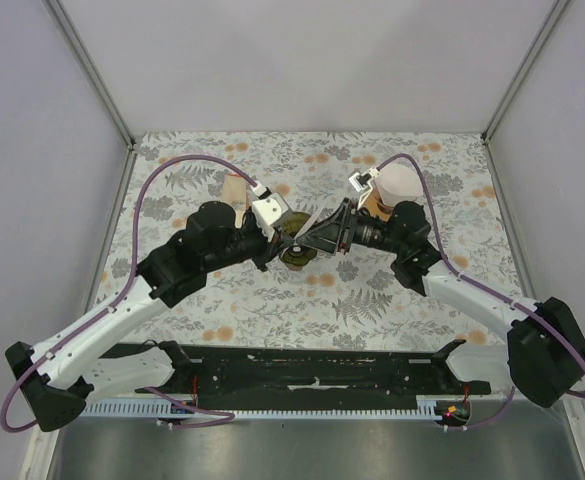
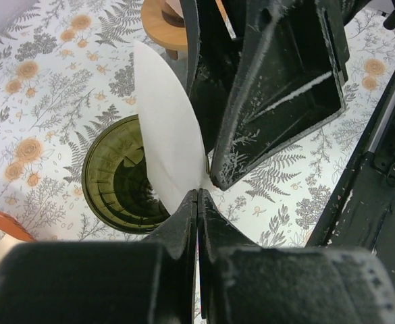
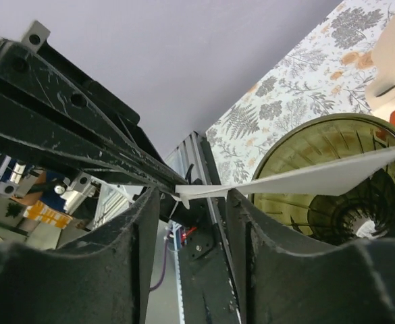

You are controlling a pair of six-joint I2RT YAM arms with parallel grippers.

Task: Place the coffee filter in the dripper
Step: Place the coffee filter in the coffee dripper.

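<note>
The olive-green glass dripper (image 1: 297, 255) stands mid-table; it also shows in the left wrist view (image 2: 119, 177) and the right wrist view (image 3: 332, 175). My left gripper (image 2: 198, 194) is shut on the tip of a folded white coffee filter (image 2: 167, 135), held well above the dripper's rim. In the right wrist view the filter (image 3: 319, 177) stretches edge-on over the dripper. My right gripper (image 3: 192, 196) is open, its fingers either side of the filter's pinched tip, facing the left gripper (image 1: 290, 228). In the top view the right gripper (image 1: 317, 232) meets the left one above the dripper.
A wooden stand with a pale cup (image 1: 392, 190) stands behind the right arm. A tan paper stack (image 1: 234, 190) lies behind the left arm. An orange-rimmed object (image 2: 1, 226) sits at the left wrist view's lower left. The floral tablecloth (image 1: 302, 160) covers the table.
</note>
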